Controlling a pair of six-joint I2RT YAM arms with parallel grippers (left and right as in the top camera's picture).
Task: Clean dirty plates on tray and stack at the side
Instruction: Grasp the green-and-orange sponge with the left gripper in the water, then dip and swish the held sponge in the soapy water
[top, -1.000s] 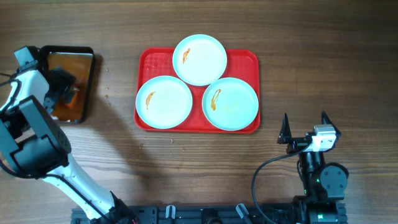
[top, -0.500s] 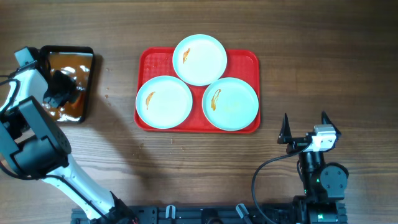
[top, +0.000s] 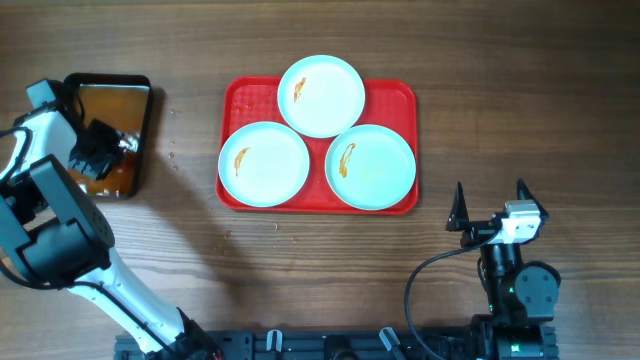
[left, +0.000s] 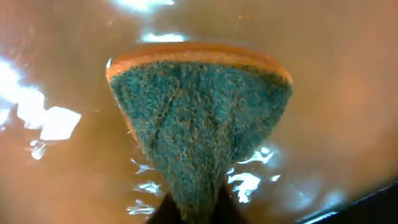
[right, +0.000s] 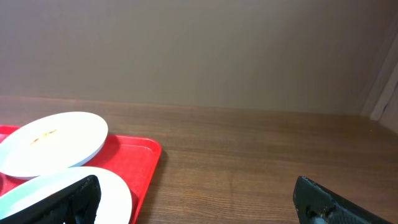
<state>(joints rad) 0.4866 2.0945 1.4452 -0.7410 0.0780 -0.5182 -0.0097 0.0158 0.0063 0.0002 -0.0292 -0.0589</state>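
Note:
Three white plates lie on the red tray (top: 398, 100): one at the back (top: 321, 95), one front left (top: 263, 164), one front right (top: 371, 166). Each carries an orange-brown smear. At the far left my left gripper (top: 118, 143) reaches into the black tray (top: 110, 78) of brownish water. In the left wrist view it (left: 198, 208) is shut on a sponge (left: 199, 118) with a blue-green scouring face and an orange edge, pinched to a wedge in the water. My right gripper (top: 490, 208) stands open above the table, front right of the red tray, holding nothing.
The right wrist view shows bare wood between the open right gripper (right: 196, 202) fingers, with the red tray's corner (right: 134, 155) and two plates (right: 53, 143) to its left. Small crumbs dot the table between the two trays.
The left gripper has closed on the sponge in the brown water and shifted slightly. The right arm and the plates have not moved.

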